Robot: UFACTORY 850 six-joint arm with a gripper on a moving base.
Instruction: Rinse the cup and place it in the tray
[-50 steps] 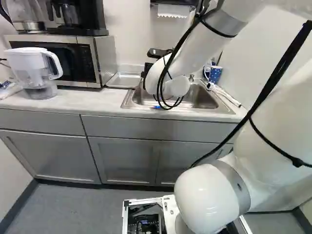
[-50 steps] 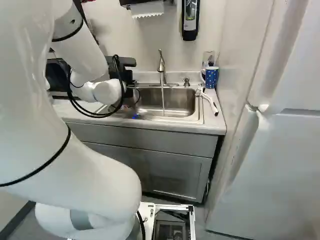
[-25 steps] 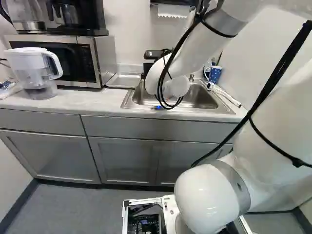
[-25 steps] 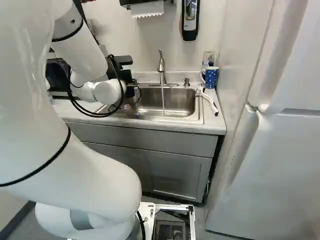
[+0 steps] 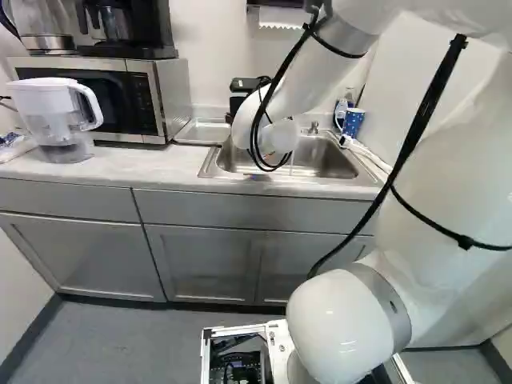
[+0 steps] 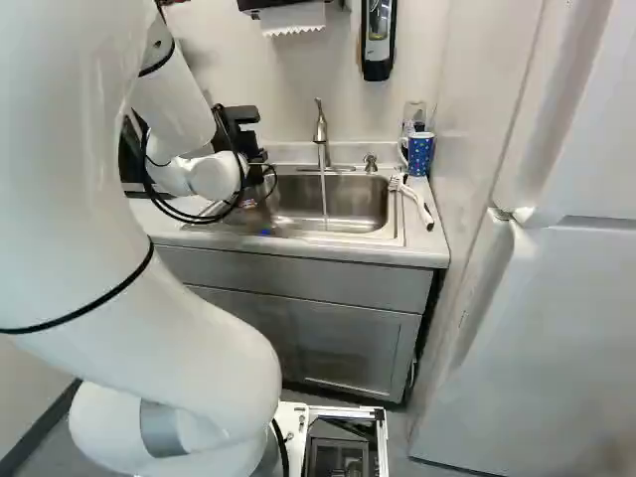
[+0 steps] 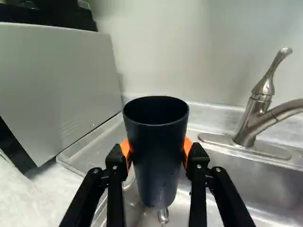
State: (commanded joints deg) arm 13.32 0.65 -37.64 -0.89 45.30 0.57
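Sink (image 6: pixel 348 204) with tray (image 7: pixel 90 151) beside it, cup (image 7: pixel 158 163) held upright over sink's tray-side end.
Table (image 5: pixel 120 180) carries all; microwave (image 7: pixel 61 85) on sink's tray side, faucet (image 7: pixel 251 120) at sink's back, water running. Tray lies past the cup from the claw (image 7: pixel 157 153), toward the microwave, so likely a short carry away from sink, then down. Cup's long axis roughly vertical, mouth up, suits base-first set-down; claw closed around its sides. Rinse probably done, can't confirm.
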